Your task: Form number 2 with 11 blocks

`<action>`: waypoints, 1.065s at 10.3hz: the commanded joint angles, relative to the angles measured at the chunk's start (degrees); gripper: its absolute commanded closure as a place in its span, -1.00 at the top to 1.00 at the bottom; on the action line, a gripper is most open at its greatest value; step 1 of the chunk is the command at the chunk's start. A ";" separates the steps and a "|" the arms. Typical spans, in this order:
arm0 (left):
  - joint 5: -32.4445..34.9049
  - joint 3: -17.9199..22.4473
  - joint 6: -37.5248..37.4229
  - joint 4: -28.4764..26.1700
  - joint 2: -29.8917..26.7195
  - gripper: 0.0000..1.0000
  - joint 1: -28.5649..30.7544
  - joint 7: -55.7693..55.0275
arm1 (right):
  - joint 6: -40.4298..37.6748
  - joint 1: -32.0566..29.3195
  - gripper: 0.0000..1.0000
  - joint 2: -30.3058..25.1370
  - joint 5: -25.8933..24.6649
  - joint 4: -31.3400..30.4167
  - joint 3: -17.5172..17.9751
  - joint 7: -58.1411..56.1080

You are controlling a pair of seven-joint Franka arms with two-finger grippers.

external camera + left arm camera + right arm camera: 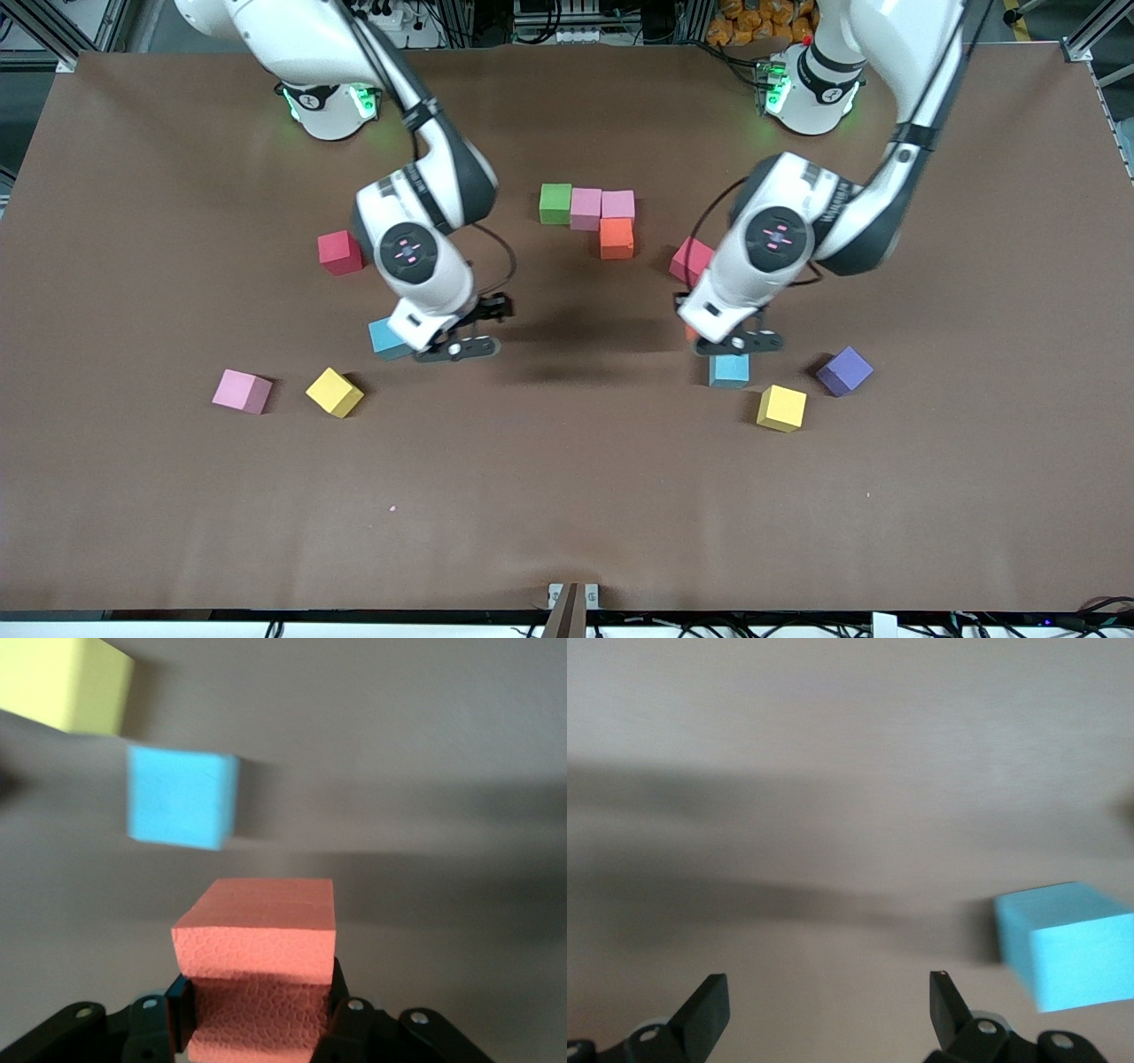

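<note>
The started number 2 lies mid-table: a green cube [555, 203], two pink cubes [586, 208] [617, 204] in a row, and an orange cube [617, 237] just nearer the camera under the last pink. My left gripper [731, 341] [257, 1010] is shut on a second orange cube [690, 333] [257, 939], held above a blue cube [729, 370] [182, 797]. My right gripper [456, 341] [827, 1001] is open and empty, well above the table beside another blue cube [390, 339] [1067, 943].
Loose cubes: red [340, 252], pink [241, 391] and yellow [334, 392] toward the right arm's end. A reddish cube [691, 261], yellow [781, 408] [62, 682] and purple [844, 370] lie toward the left arm's end.
</note>
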 commanded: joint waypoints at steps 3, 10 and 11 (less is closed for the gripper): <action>-0.58 0.33 3.65 3.15 6.82 -0.18 -8.67 -6.45 | 9.43 -6.85 1.00 -3.83 -4.24 -10.90 0.87 -14.16; 5.57 0.33 6.13 0.51 10.79 -0.19 -14.31 -15.87 | 12.93 -11.27 1.00 -4.01 -4.24 -15.89 1.04 -24.66; 5.57 0.33 6.13 0.33 10.88 -0.19 -14.39 -16.57 | 15.91 -11.27 1.00 -3.93 -4.15 -18.00 1.04 -24.66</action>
